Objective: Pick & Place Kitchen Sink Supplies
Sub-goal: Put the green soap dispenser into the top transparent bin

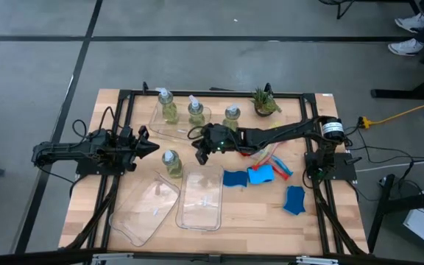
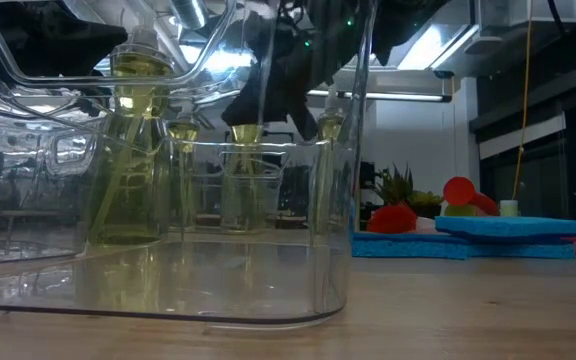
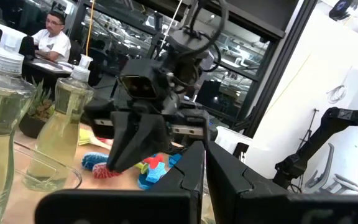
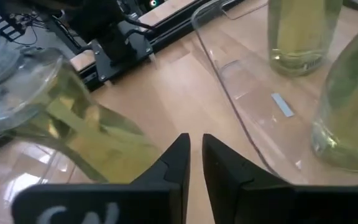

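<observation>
Right gripper [image 1: 201, 153] fingers nearly together, empty, mid-table; lone pump bottle [image 1: 172, 163] upright just beside it at 8 o'clock; left gripper [image 1: 152, 146] equally near, fingers together

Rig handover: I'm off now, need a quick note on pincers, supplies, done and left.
Right pincer: reached to table centre among the pump bottles, shut, holding nothing.
Left pincer: waits at the left edge, shut, empty.
Four pump bottles: three in the back row, one near the front trays.
Blue sponges and brushes lie front right.
Done: two bottles in the back tray.
Left: the other two bottles, sponges and brushes.
</observation>
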`<state>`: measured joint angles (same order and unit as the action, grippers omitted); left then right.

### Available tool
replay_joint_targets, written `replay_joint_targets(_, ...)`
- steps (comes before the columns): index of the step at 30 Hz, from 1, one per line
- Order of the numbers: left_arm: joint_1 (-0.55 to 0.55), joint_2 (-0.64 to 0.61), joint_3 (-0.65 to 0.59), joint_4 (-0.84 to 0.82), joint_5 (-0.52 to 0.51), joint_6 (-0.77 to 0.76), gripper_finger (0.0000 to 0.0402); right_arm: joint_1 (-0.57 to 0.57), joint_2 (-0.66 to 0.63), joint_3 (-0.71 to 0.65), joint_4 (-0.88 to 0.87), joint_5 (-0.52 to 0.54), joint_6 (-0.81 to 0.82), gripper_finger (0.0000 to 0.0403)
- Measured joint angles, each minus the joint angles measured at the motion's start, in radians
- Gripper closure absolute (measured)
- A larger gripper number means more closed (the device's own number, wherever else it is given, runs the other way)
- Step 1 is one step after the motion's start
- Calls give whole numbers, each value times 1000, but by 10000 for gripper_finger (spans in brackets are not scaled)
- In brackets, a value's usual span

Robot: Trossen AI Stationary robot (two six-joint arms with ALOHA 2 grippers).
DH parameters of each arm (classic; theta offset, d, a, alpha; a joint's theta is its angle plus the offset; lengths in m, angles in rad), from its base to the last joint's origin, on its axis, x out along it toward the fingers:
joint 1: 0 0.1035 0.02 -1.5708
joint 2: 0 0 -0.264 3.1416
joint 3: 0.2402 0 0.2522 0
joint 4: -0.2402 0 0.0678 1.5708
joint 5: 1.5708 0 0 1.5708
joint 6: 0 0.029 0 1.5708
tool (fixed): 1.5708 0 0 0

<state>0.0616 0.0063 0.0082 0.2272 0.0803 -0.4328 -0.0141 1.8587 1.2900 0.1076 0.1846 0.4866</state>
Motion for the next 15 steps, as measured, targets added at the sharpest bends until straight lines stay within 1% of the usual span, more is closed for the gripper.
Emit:
replay_joint_targets(3, 0, 0, 0, 0, 0, 0, 391, 34, -6, 0, -9, 58, -71, 359)
replay_joint_targets(5, 0, 0, 0, 0, 0, 0, 391, 66, -27, 0, -43, 124, -101, 359)
replay_joint_targets(8, 0, 0, 0, 0, 0, 0, 391, 117, -66, 1, -120, 286, -133, 359)
replay_joint_targets(12, 0, 0, 0, 0, 0, 0, 391, 172, -97, 1, -234, 508, -103, 359)
replay_joint_targets(15, 0, 0, 0, 0, 0, 0, 391, 201, -112, 1, -294, 643, -67, 359)
